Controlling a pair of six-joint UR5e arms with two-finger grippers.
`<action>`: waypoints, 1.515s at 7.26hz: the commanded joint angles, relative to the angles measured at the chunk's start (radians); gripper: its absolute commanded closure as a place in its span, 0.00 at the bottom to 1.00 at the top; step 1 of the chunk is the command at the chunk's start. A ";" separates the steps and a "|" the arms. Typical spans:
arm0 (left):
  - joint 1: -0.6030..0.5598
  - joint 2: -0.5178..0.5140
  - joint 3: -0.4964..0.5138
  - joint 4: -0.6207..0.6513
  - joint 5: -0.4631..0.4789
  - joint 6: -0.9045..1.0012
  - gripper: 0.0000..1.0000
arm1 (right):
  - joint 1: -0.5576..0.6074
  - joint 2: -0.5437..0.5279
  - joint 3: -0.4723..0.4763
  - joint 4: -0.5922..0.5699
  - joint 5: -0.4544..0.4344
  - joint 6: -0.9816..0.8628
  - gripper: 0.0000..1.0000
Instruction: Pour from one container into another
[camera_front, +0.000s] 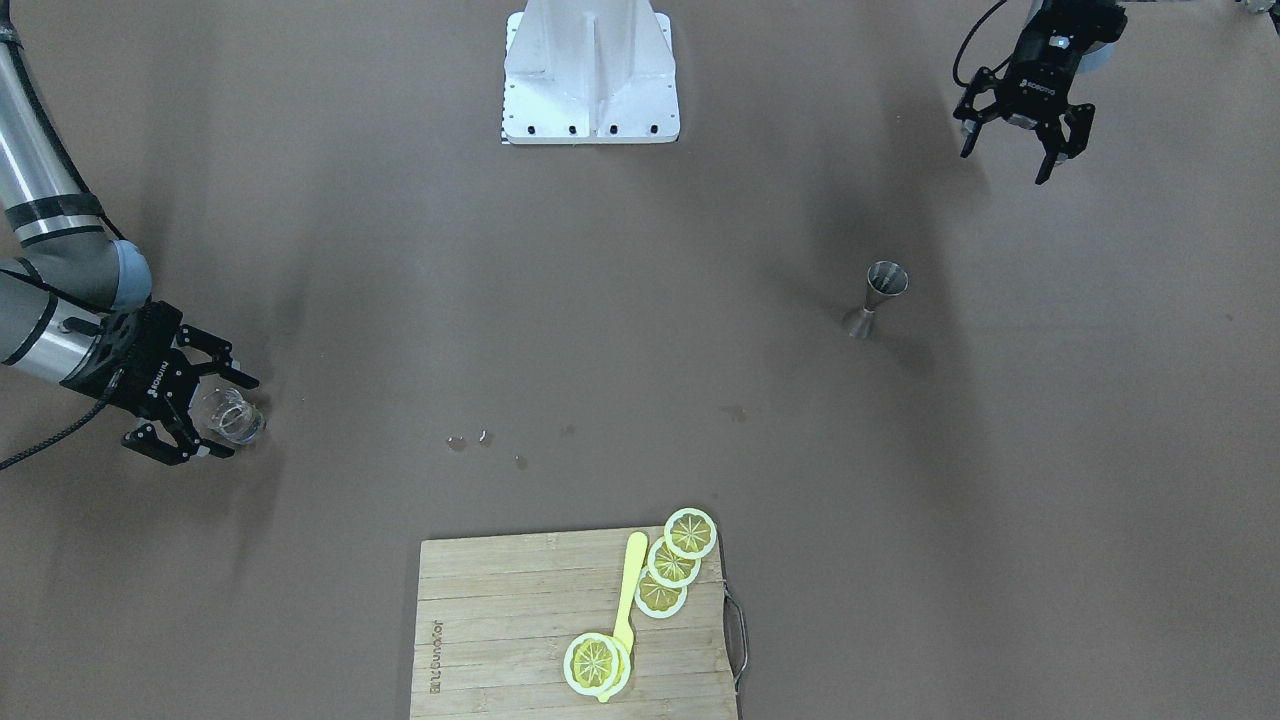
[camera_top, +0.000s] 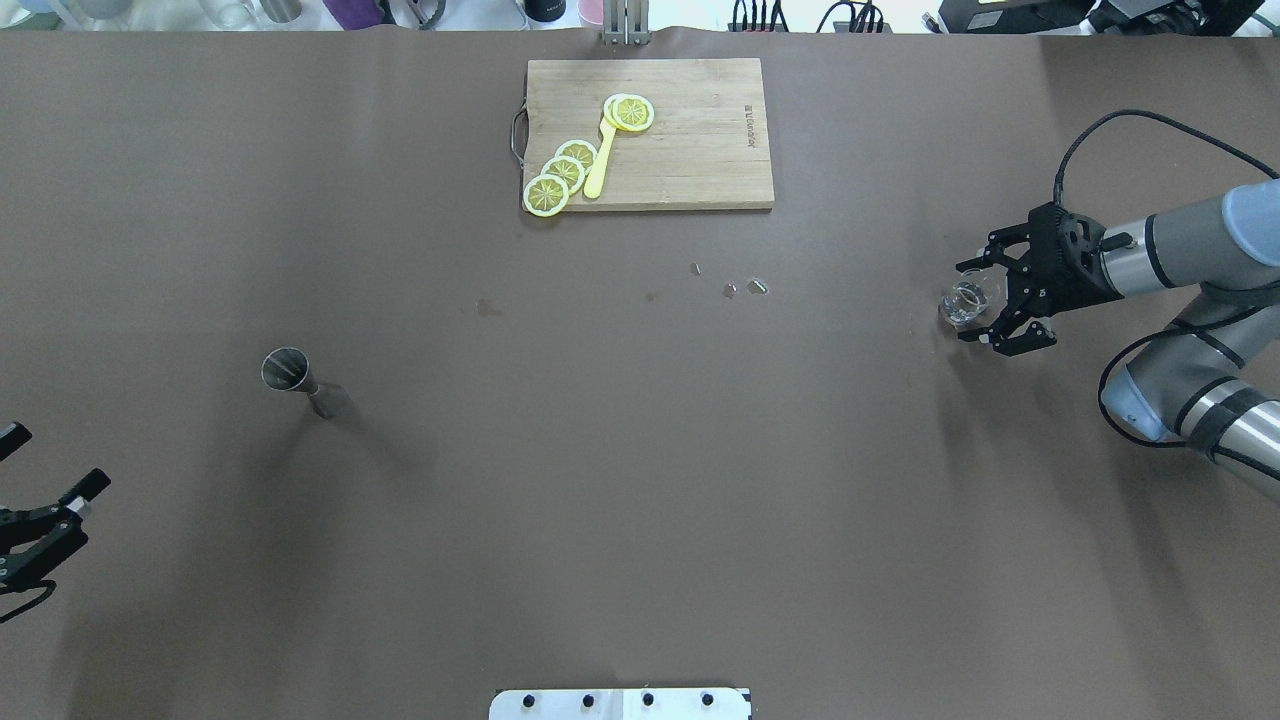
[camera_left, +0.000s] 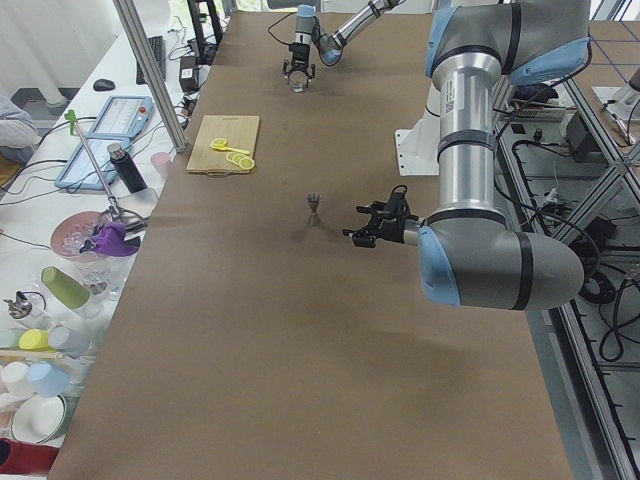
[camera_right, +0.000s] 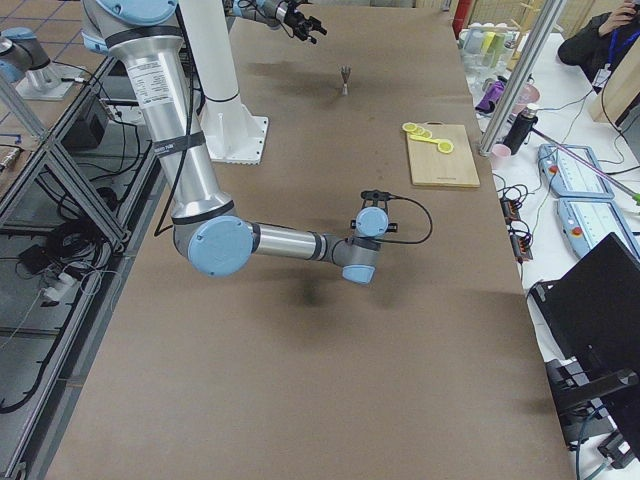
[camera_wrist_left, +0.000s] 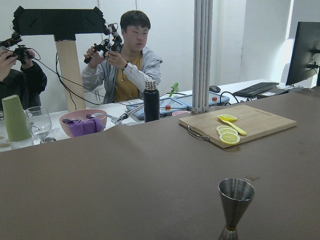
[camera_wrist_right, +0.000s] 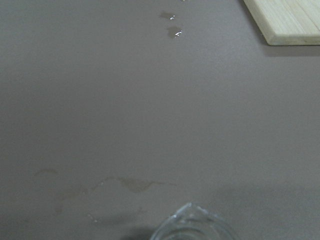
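Observation:
A small clear glass (camera_front: 234, 417) stands on the brown table at the robot's right side. My right gripper (camera_front: 236, 420) is open, with one finger on each side of the glass (camera_top: 966, 306); I cannot tell whether they touch it. The right wrist view shows only the glass rim (camera_wrist_right: 192, 227) at its bottom edge. A steel jigger (camera_front: 880, 297) stands upright on the robot's left side, also visible overhead (camera_top: 300, 381) and in the left wrist view (camera_wrist_left: 235, 207). My left gripper (camera_front: 1004, 165) hangs open and empty, well back from the jigger, near the table's edge (camera_top: 55, 462).
A wooden cutting board (camera_top: 690, 150) with lemon slices (camera_top: 562, 172) and a yellow spoon (camera_top: 598, 165) lies at the far middle. Small water drops (camera_top: 742, 289) and damp stains (camera_top: 488, 307) mark the table. The white robot base (camera_front: 590, 75) stands at the near edge.

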 joint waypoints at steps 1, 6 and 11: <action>0.056 -0.023 -0.005 0.138 0.057 -0.005 0.01 | 0.001 0.002 -0.002 0.000 0.001 0.011 0.14; 0.004 -0.117 0.007 0.294 0.044 -0.238 0.01 | 0.001 0.001 0.004 0.000 0.000 0.014 0.66; -0.097 -0.206 0.004 1.018 0.031 -0.858 0.01 | 0.040 0.011 0.023 -0.007 0.004 0.016 1.00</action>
